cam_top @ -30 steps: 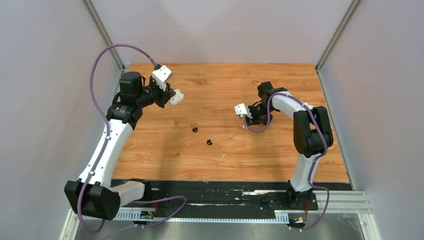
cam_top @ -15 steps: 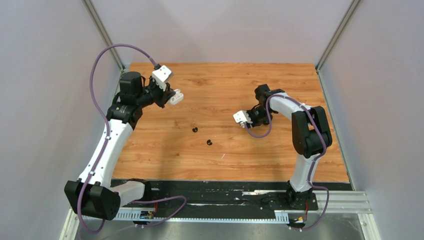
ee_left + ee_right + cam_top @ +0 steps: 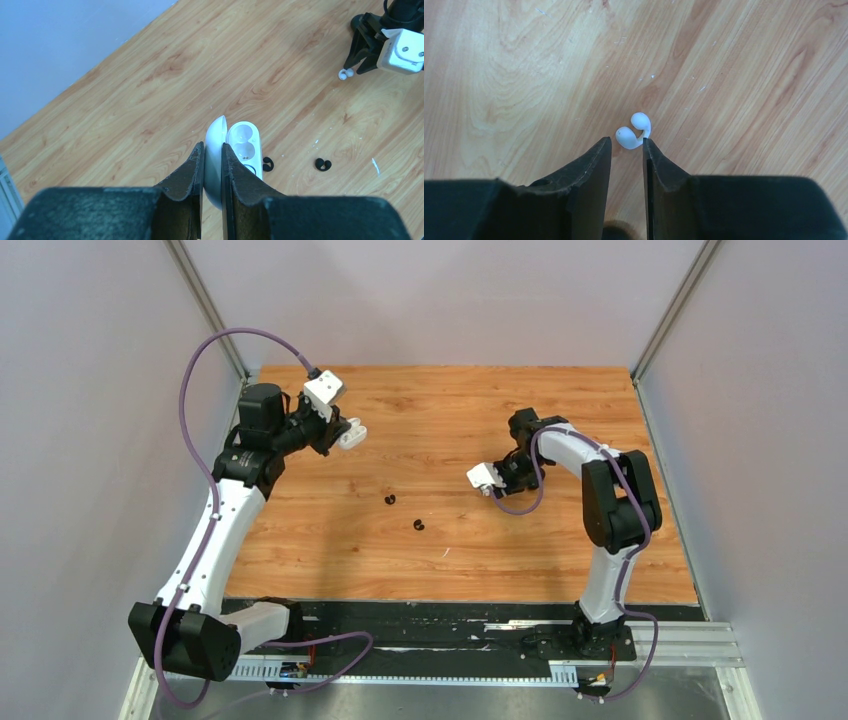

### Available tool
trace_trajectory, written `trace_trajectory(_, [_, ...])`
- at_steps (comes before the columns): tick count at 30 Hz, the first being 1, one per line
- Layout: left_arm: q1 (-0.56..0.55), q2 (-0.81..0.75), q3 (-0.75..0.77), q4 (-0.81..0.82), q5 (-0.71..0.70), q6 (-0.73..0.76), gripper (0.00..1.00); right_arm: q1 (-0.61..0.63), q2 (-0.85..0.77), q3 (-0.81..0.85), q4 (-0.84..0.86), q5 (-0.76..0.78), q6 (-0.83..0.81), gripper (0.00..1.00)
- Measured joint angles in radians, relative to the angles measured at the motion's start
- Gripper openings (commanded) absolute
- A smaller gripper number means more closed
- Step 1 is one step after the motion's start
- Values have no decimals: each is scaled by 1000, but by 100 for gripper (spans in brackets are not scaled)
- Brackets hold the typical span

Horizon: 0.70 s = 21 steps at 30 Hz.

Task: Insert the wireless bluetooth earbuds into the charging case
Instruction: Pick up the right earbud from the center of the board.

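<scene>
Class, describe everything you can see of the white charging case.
The case is glossy white plastic, pill-shaped and hinged open. The left gripper pinches its lid, holding it clear of the table. Its base shows two rounded wells, both empty, with small metal contacts.

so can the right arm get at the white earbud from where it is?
Probably yes. The white earbud lies on the table just past the right gripper, whose jaws stand slightly apart; nothing sits between. The gap looks narrow, so it may need to open wider.
</scene>
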State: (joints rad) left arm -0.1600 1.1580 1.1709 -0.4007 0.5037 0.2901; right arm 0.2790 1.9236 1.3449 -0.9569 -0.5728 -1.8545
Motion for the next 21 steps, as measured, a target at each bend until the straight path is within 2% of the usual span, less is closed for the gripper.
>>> trace_trajectory(6, [0,0,0,0,0,0,0,2,34,5,11,18,0,25])
trace_trajectory(11, [0,0,0,0,0,-1,0,10,35,3,25,20,2,10])
trace_trajectory(14, [0,-1,0,0,0,-1,0,19,35,2,30,22,22,5])
trace_trajectory(17, [0,-6,0,0,0,-1,0,30,32,2,39,26,70,3])
trace_trajectory(21, [0,-22,-4,2,1,-9,0,73,-4,-10,39,35,233,2])
